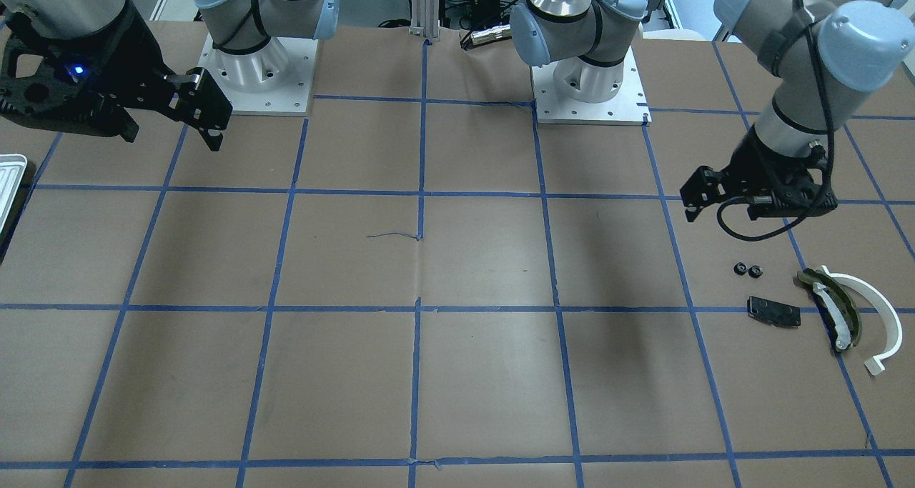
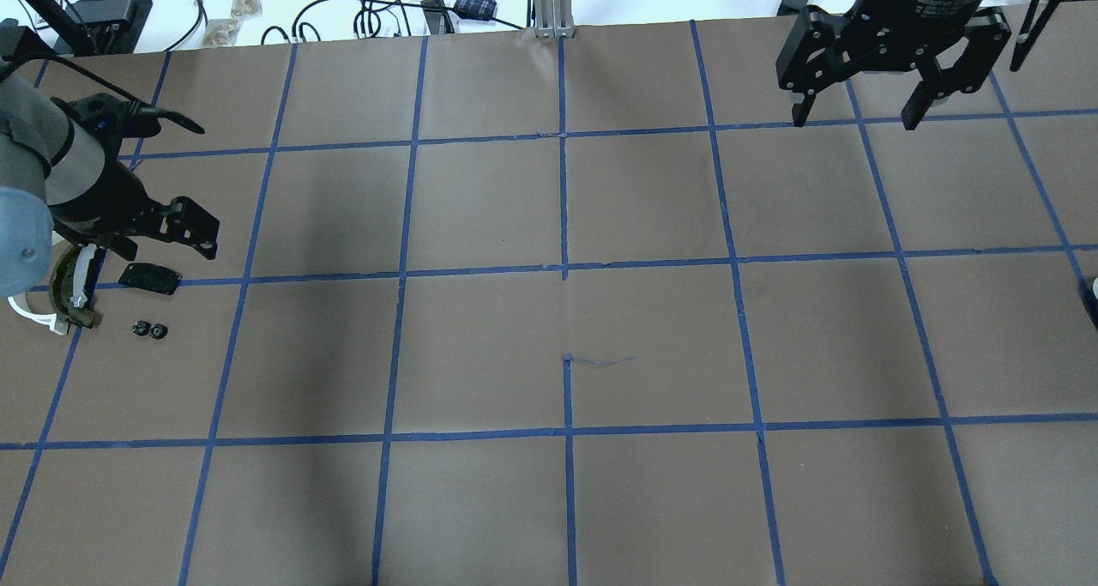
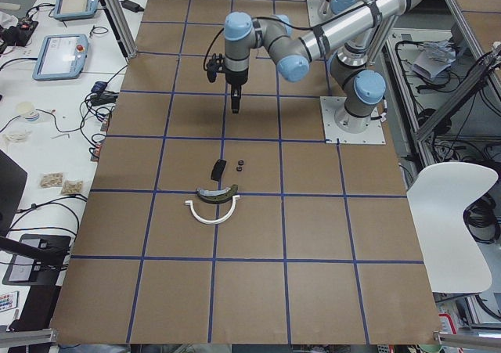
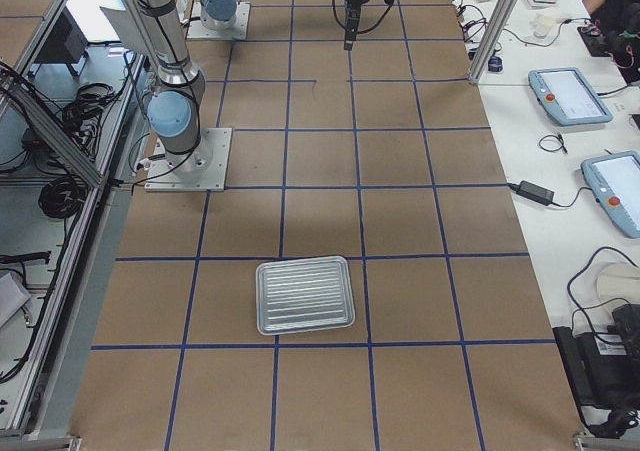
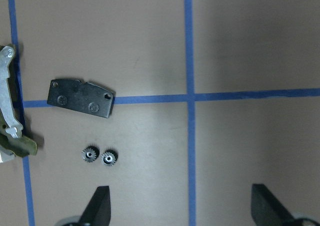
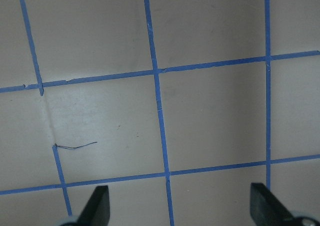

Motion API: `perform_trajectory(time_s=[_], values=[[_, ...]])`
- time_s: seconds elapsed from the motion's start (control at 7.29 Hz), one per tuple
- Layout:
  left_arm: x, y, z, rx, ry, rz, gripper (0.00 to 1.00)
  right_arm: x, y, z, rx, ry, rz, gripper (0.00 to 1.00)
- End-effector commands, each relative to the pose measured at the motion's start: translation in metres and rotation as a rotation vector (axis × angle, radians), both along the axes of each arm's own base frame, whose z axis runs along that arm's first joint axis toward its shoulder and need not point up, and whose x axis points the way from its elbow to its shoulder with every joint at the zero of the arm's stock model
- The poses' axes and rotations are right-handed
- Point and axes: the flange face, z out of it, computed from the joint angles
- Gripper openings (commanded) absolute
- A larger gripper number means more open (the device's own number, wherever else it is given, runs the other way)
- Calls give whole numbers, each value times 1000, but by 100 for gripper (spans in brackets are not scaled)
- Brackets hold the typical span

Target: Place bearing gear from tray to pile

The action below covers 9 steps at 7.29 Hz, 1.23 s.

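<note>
Two bearing gears (image 5: 108,158) beside pile (image 1: 833,306); left claw (image 5: 180,191), right claw (image 2: 853,112) both spread, empty.

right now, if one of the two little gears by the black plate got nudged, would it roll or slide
Probably slide: both gears lie flat, bores up, not on edge. They look small and rigid, likely light, so a nudge could skid one into its close neighbour.

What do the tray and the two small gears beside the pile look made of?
The tray: silvery sheet metal, likely aluminium; dull sheen, pressed ridges. The gears: dark grey, lighter at the hubs, probably metal; too small to exclude plastic.
</note>
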Motion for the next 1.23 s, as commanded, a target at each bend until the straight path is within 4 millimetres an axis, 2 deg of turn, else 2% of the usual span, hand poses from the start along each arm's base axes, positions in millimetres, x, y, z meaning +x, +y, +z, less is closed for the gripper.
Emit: perform_trajectory(time_s=[0.0, 0.14, 0.41, 0.55, 0.69, 0.82, 0.96, 1.1], values=[[-127, 14, 86, 16, 16, 87, 100, 0, -1, -1, 2, -2, -1, 100], [-156, 26, 110, 20, 9, 63, 100, 0, -2, -1, 2, 0, -1, 100], [-176, 33, 133, 3, 24, 39, 100, 0, -7, 1, -29, 0, -4, 100], [-168, 39, 142, -1, 18, 35, 100, 0, -7, -1, -28, -1, -1, 100], [-166, 46, 154, -1, 18, -60, 100, 0, -8, 1, -32, 0, -2, 100], [-161, 46, 157, -6, 22, -62, 100, 0, -10, -2, -35, 0, -2, 100], [-141, 33, 157, -4, 21, -18, 100, 0, -10, 3, -54, 0, -4, 100], [-121, 20, 169, -22, 18, 16, 100, 0, -8, 9, -60, 1, -7, 100]])
